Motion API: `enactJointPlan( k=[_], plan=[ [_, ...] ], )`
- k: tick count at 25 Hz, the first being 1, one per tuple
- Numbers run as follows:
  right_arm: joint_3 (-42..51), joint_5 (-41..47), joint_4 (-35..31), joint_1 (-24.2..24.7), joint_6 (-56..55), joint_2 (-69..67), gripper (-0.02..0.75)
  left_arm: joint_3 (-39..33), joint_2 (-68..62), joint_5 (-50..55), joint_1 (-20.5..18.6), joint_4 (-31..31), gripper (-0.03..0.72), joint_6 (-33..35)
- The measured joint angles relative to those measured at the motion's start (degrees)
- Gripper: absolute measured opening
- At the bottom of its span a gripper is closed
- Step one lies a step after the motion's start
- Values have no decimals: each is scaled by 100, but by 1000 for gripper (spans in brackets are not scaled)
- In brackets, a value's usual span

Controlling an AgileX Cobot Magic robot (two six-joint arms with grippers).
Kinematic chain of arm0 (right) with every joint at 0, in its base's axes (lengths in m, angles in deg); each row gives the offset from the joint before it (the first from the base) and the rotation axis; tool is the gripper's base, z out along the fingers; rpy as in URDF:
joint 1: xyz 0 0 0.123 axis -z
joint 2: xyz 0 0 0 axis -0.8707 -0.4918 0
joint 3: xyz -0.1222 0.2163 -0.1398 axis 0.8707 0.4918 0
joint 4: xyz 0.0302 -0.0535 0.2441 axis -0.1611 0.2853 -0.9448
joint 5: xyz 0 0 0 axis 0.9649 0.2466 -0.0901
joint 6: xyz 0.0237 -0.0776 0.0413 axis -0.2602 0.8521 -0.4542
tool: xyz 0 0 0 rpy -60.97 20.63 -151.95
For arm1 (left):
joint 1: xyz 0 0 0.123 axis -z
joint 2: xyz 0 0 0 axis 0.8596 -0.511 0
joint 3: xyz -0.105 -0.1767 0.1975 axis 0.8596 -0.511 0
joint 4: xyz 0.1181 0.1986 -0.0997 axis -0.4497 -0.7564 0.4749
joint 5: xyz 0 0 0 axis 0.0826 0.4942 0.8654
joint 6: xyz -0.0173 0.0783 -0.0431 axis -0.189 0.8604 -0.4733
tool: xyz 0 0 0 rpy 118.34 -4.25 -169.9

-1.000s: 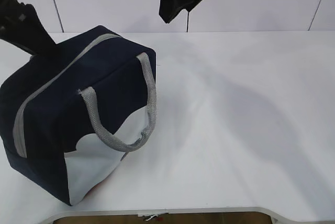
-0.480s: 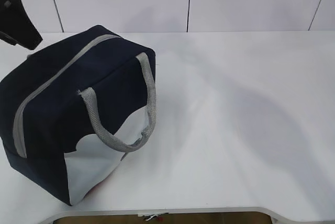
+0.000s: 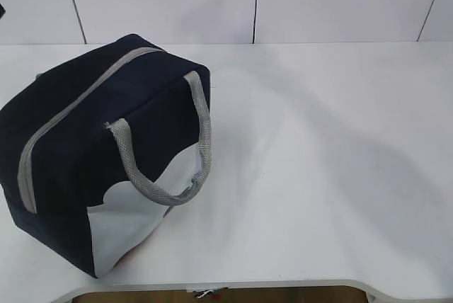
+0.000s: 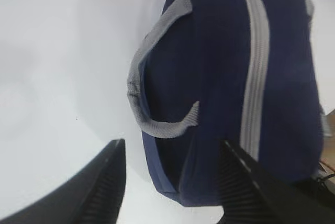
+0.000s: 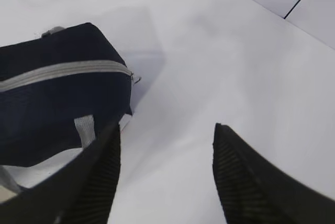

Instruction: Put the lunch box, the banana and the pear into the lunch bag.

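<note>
The navy lunch bag (image 3: 106, 147) stands on the left of the white table, its grey zipper (image 3: 78, 108) closed along the top and a grey handle (image 3: 166, 154) hanging over the white panel. The lunch box, banana and pear are out of view. Only a dark tip of my left gripper shows in the exterior view. In the left wrist view my left gripper (image 4: 172, 148) hovers open high above the lunch bag (image 4: 230, 77), nothing between its fingers. My right gripper (image 5: 166, 132) is open too, over bare table beside the lunch bag (image 5: 57, 93).
The white table (image 3: 325, 161) stretches right of the bag, with its front edge (image 3: 283, 285) near the bottom. A white panelled wall (image 3: 255, 2) rises behind.
Both arms have lifted out of the exterior view but for the left one's tip, the left one toward the upper left, the right one upward. The bag has not moved.
</note>
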Motion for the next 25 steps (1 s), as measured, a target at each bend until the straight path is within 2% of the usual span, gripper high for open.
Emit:
enactJointPlan(
  k=[10,16,21,25],
  plan=[
    [2127,13,0,0,-250,1622,451,-45,1245,70,0,-119,419,-86],
    [3546,13,0,0,-412,2679,447,-805,2336,102,0,-476,371,-160],
    [4534,13,-253,0,-477,3499,447,-1549,3367,105,0,-527,308,-170],
    [5121,13,-354,0,-499,4137,447,-1938,4188,127,0,-527,287,-205]
  ],
)
